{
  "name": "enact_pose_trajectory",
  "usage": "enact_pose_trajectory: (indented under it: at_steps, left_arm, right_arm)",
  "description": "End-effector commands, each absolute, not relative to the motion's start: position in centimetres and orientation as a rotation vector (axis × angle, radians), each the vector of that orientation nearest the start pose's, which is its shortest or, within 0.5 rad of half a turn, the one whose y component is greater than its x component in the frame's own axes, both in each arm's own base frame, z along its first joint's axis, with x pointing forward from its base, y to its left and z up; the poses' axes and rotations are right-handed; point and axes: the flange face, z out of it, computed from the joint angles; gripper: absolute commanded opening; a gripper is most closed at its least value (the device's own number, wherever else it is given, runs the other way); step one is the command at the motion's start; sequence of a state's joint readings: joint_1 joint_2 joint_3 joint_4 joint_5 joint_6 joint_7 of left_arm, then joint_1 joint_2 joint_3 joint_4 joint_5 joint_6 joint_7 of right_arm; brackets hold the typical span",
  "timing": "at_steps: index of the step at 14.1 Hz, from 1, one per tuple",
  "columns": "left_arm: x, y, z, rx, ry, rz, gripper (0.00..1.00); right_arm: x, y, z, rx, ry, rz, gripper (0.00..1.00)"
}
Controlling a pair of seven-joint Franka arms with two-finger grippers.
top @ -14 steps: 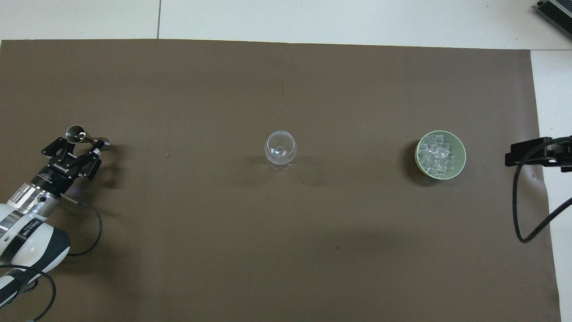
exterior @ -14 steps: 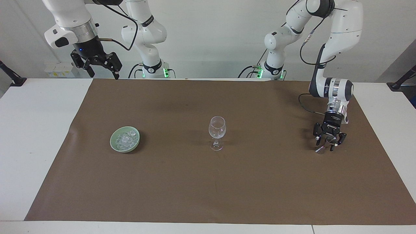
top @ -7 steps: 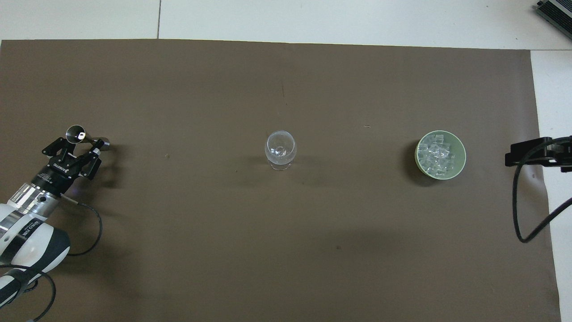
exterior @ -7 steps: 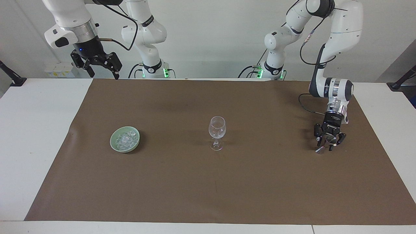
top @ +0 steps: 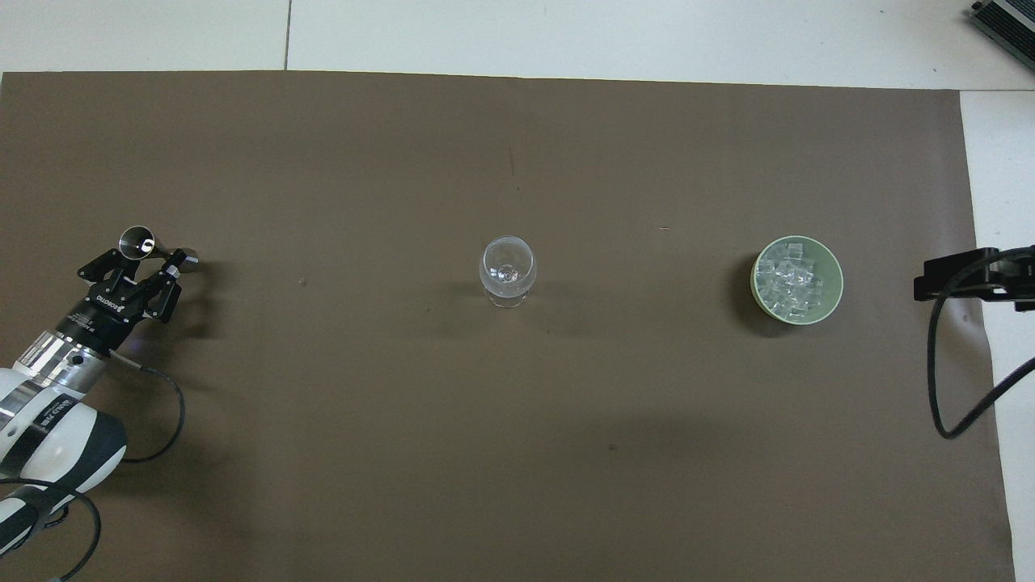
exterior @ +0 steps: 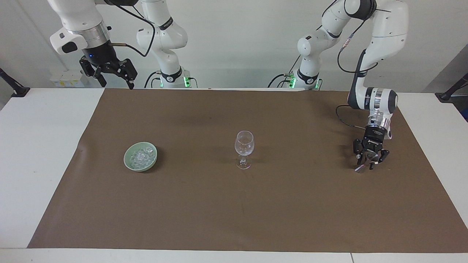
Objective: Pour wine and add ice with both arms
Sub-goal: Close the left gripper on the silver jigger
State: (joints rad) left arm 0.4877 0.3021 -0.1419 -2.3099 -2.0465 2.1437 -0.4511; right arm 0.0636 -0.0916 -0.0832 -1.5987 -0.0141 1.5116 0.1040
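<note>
Quick rundown, biggest stuff first. For the clock, put the wine glass at the centre of the dial with 12 pointing away from the robots.

The white table (exterior: 36, 146) is mostly covered by a big brown paper mat (exterior: 234, 212). Two white Franka arms come in from the 6 o'clock side. The left arm (exterior: 384, 33) is bent right down to the mat at 9 o'clock. The right arm (exterior: 78, 22) is up in the air, just waiting.

The left gripper (exterior: 368, 162) is low at the mat at 9 o'clock, well away from the glass. It sits right around a small metal jigger (top: 137, 241), the double-ended kind, which looks tilted. The jigger's open cup pokes out on the 12 o'clock side of the claw. I honestly can't tell whether the gripper has actually clamped it or is only around it.

The right gripper (exterior: 116, 78) is spread wide with nothing in it. It hangs high over the mat's edge at the right arm's end, out at 3 o'clock and further out than the bowl.

The pale green bowl (exterior: 125, 159) sits on the mat at 3 o'clock, well apart from the glass. The ice (exterior: 140, 156) is all in that bowl, a heap of little clear chunks.

The wine glass (exterior: 244, 146) stands upright mid-mat and looks empty.
</note>
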Motion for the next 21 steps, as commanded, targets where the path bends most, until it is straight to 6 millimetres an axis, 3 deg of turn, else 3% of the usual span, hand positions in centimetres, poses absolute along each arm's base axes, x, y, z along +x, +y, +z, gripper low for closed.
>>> enact_pose_trajectory:
  at_steps: [1, 21]
  left_arm:
    - [50.78, 14.02, 21.65, 0.487, 1.751, -0.366, 0.49]
    - [50.54, 14.20, 21.48, 0.482, 1.757, -0.364, 0.35]
  right_arm:
    - [51.40, -1.29, 65.49, -3.126, 0.199, -0.018, 1.00]
    - [51.33, -1.29, 65.56, -3.126, 0.199, -0.018, 1.00]
